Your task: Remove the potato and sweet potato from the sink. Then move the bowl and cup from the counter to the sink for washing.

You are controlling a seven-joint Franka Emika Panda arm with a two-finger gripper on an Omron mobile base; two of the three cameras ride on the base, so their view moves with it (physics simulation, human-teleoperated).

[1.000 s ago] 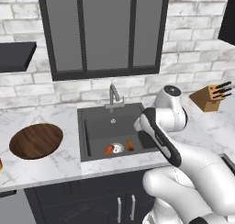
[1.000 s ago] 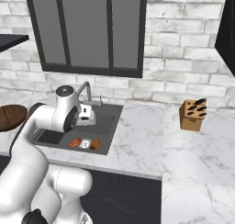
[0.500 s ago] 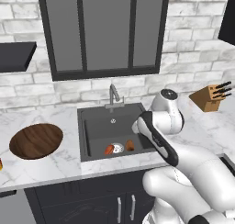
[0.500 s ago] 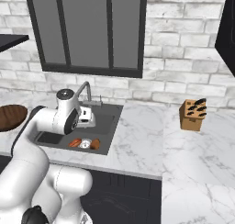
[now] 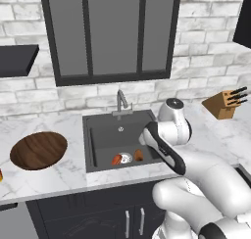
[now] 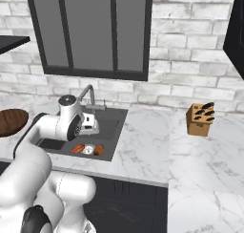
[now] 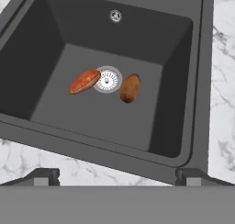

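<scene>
Potato is lying at the drain's 3 o'clock (untouched) while the open end effector is swinging in above the sink.

Glossy white rounded arm segments, dark joint bands, small dark-tipped claw.

1. No text, label, brand, number or sign can be read on anything in any view
</scene>
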